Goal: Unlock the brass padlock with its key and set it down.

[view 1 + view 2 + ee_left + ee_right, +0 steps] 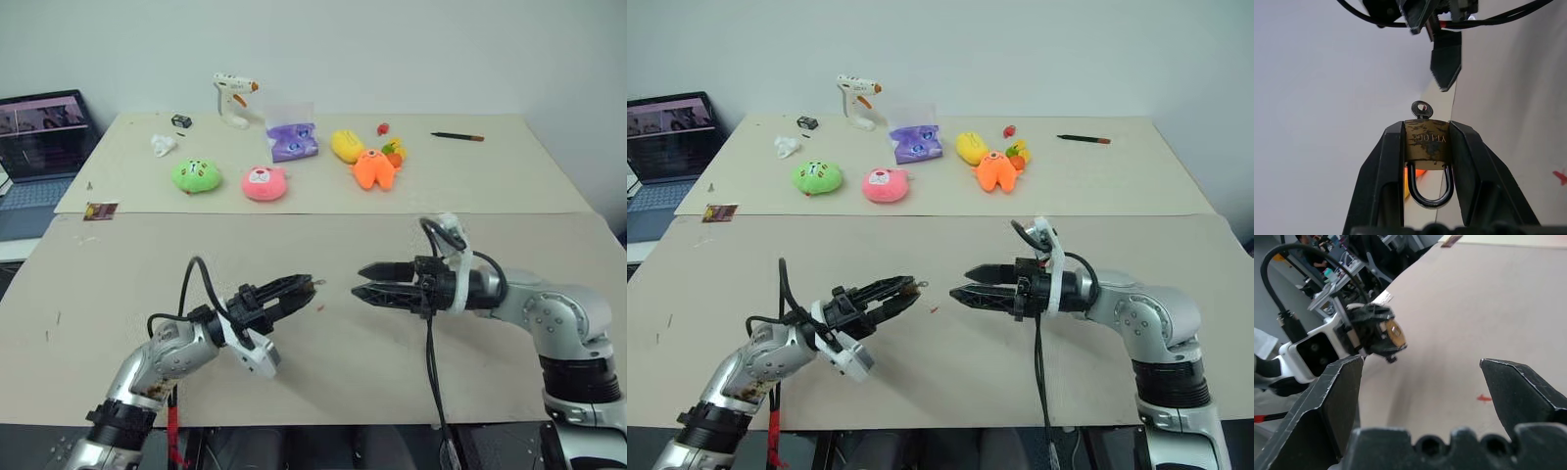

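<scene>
Brass is seen clamped between the black fingers (1386,166) of the left gripper (1426,161) in the left wrist view: the brass padlock (1426,146) is held by its body, its silver shackle turned back toward the wrist and the key (1421,109) standing in the end that faces away. One finger of the right gripper (1445,66) is seen beyond the key, apart from it.

In the right wrist view, the right gripper's own fingers (1334,399) are spread wide with nothing between them; the left gripper and the padlock's brass face are seen ahead, untouched, over the pale counter (1474,308). A cluttered room is seen past the counter's edge.

In the left eye view, the two grippers are held tip to tip above the near part of the counter, a small gap being left between them. Plush toys (264,183), a glue gun (233,99) and a pen (457,136) are laid along the far edge. A laptop (39,137) is placed off the far left corner, and a white wall is seen behind.
</scene>
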Controlling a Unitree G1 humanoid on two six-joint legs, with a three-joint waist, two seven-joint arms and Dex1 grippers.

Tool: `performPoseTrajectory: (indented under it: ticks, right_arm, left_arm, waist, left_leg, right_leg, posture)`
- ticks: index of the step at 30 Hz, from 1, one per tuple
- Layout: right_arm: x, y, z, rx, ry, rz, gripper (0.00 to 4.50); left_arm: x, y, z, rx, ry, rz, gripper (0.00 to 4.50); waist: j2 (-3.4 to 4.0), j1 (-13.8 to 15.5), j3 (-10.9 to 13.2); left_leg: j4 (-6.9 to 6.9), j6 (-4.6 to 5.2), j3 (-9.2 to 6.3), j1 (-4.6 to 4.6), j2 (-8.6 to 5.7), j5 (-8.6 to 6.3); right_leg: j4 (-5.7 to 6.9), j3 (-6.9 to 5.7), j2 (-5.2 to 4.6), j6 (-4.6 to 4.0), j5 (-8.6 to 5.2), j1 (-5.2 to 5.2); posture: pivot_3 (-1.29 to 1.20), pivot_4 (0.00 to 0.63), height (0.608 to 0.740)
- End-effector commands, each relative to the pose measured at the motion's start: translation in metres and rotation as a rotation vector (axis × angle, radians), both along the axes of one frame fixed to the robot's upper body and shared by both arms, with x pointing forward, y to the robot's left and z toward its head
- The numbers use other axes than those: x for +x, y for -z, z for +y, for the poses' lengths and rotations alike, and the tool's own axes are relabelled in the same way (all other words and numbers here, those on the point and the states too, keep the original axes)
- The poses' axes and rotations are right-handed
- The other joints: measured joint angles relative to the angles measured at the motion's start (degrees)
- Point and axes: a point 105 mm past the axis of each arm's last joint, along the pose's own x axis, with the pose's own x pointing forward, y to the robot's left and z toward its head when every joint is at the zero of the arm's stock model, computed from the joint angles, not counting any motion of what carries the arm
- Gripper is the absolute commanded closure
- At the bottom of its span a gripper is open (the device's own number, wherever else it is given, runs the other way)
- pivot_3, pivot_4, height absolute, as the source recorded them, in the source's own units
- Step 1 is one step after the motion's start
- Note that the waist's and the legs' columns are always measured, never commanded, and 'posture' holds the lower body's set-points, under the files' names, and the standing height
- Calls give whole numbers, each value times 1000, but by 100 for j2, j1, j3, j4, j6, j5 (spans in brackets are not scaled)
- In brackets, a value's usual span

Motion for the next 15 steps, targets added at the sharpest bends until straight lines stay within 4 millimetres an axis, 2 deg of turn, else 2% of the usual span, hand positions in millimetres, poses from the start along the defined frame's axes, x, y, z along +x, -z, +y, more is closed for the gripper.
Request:
performPoseTrajectory:
  ticks: [1, 6, 12, 15]
  right_arm:
    - [-13, -11, 9, 24, -78, -61, 0]
    - [-18, -5, 14, 8, -118, -43, 0]
    - [-17, -6, 19, 13, -129, -42, 0]
    - [-16, -4, 21, 2, -127, -43, 1054]
  left_arm:
    - [-7, -11, -5, -43, 23, -46, 3662]
    - [-7, -9, -5, -38, 35, -52, 3662]
    - [-9, -6, -10, -40, 57, -55, 3662]
    - [-9, -7, -11, -41, 61, -58, 3662]
  waist:
    - [0, 4, 0]
    - [-1, 8, 0]
    - [-1, 4, -1]
    - [-1, 5, -1]
  left_leg:
    - [0, 0, 0, 0, 0, 0]
    - [2, 1, 0, 2, 0, -1]
    - [2, 1, 1, 3, 0, -1]
    - [2, 1, 1, 4, 0, -1]
  right_leg:
    - [0, 0, 0, 0, 0, 1]
    - [-1, 0, -1, 0, 0, 4]
    - [-1, 1, -1, 0, 0, 4]
    - [-1, 1, 0, 0, 0, 4]
  posture:
    - [0, 150, 739]
    - [0, 150, 739]
    - [0, 150, 739]
    - [0, 150, 739]
